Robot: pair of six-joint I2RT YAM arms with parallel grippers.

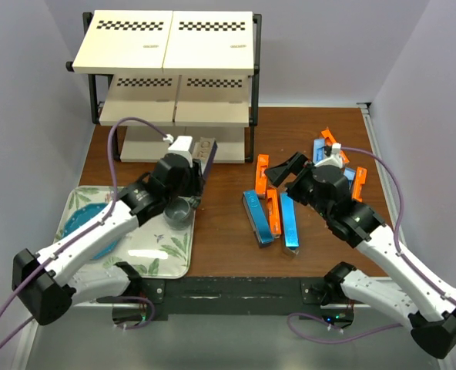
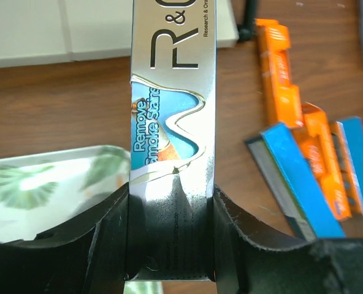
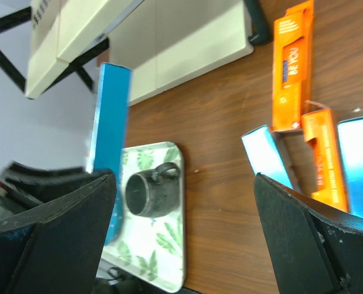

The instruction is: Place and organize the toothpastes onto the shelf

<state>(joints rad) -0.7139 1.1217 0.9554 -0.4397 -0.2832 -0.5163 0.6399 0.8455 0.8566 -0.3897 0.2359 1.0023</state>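
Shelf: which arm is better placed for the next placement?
Left. The left claw is shut on a silver toothpaste box close to the shelf; the right claw is open and empty above the loose boxes.

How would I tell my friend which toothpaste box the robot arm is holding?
Find the shelf at the back left of the table. Just in front of it, the left gripper is shut on one toothpaste box. Unlike the orange and blue boxes lying heaped on the right, it is shiny silver with a blue wave picture.
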